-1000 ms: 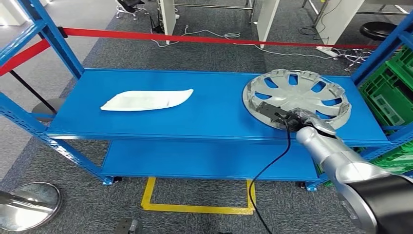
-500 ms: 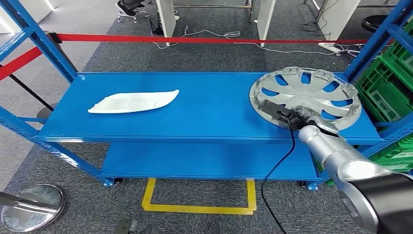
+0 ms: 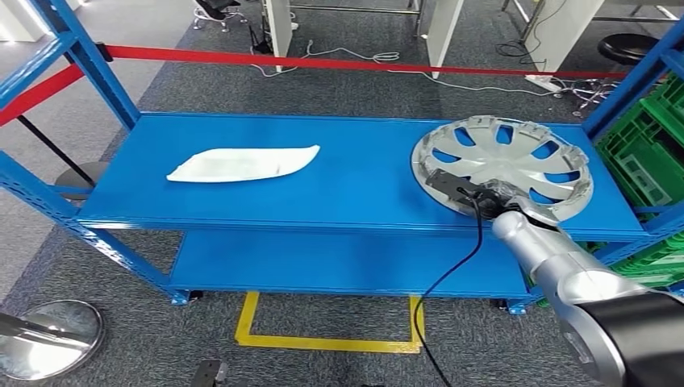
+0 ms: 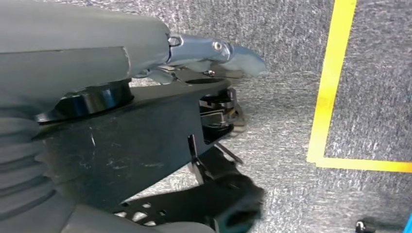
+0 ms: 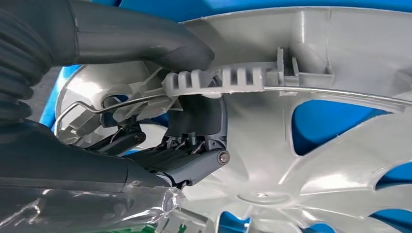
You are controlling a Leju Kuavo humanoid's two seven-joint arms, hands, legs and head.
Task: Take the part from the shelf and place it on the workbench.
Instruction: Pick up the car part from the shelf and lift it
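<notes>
The blue shelf [image 3: 355,181] is spanning the head view, its top deck running from the left uprights to the right ones. A silver wheel cover [image 3: 516,157], the part to be taken, is lying with its ribbed inner side up at the right end of that deck, its rim just overhanging the front edge near the front right corner. A white curved panel [image 3: 242,164] is resting flat toward the left end of the deck, well apart from the wheel cover. Green crates [image 3: 645,157] are standing beyond the shelf's right edge. A red barrier tape [image 3: 363,64] is stretching across behind the back edge.

The right hand [image 3: 488,196] is reaching over the front edge and gripping the wheel cover's near rim; in the right wrist view its thumb [image 5: 145,36] is pressing on one side of the toothed rim clip [image 5: 218,77] and its dark fingers [image 5: 194,141] are curling against the other side. The left hand [image 4: 194,145] is hanging over grey carpet beside a yellow floor line [image 4: 330,82], holding nothing, its fingers apart.
</notes>
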